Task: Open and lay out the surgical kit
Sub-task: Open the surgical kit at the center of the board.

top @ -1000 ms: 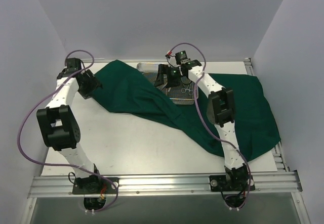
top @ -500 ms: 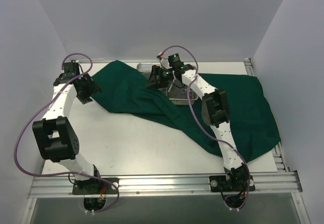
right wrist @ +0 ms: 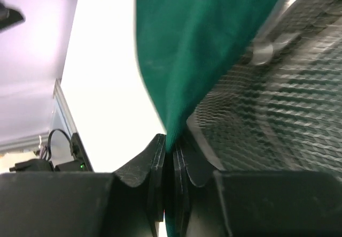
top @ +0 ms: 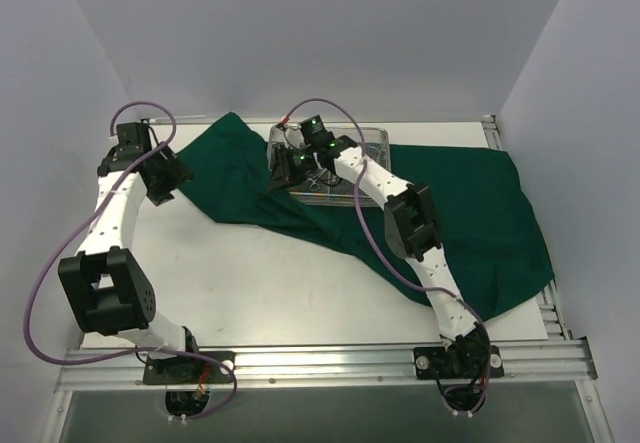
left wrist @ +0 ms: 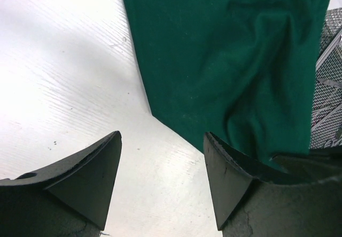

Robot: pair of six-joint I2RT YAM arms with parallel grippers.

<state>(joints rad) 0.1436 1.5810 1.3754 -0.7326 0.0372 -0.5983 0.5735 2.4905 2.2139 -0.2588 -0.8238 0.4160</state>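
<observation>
dark green cloth wrap (top: pixel 480 213), silver wire-mesh tray (right wrist: pixel 288 103)

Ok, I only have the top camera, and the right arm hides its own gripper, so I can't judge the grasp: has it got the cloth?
Observer: Yes. In the right wrist view the right gripper is shut on the cloth, with an edge pinched between its fingers.
Operator: Is the tray caught in there too?
Observer: Not that I can see. Only cloth shows in the pinch; the tray mesh lies just beside it.
Operator: And the left gripper?
Observer: The left gripper is open with nothing in it, over bare table by the cloth's edge.
</observation>
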